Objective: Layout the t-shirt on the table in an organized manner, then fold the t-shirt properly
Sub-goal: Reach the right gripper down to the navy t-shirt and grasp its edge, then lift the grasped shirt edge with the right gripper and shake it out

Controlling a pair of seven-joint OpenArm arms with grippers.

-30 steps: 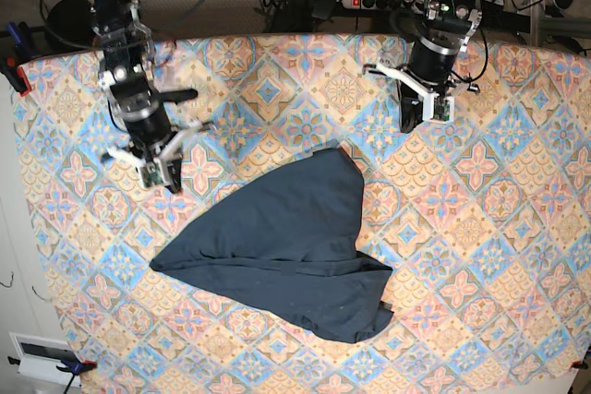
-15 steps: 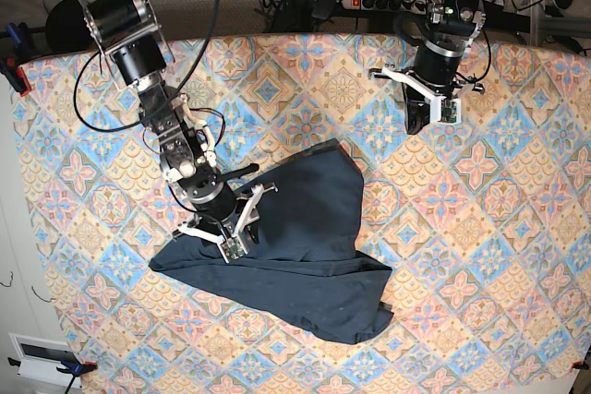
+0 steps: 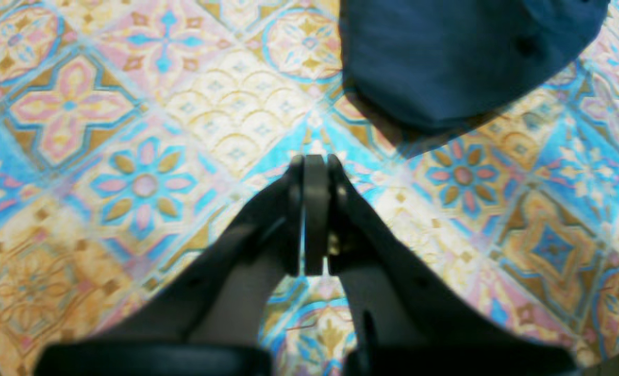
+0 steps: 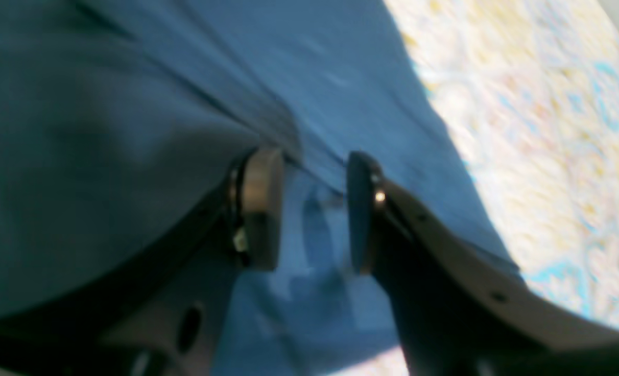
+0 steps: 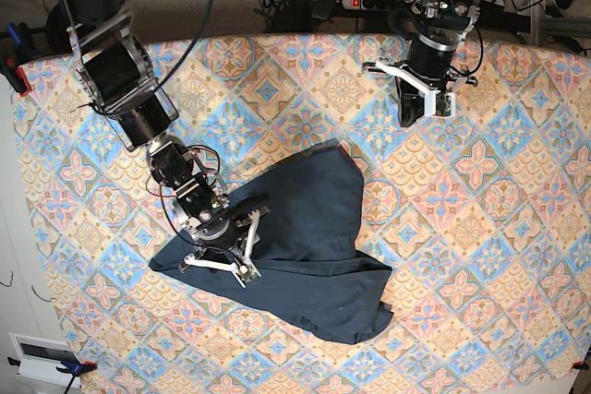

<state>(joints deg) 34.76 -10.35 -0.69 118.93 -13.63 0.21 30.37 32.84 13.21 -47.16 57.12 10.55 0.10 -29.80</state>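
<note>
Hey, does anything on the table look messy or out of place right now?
Yes. The t-shirt is not spread flat: it lies bunched in a rough triangle with overlapping folds, skewed on the table. The right gripper is over it, jaws apart.

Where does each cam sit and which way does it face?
Base: overhead, facing down on the tile-patterned cloth table; shows both arms, the crumpled dark navy-blue t-shirt.
Left wrist: on the left arm, looking down over the shut left gripper at table cloth; shirt edge at top.
Right wrist: on the right arm, close above the shirt, open right gripper.
Shared: the shirt appears in all three.
</note>
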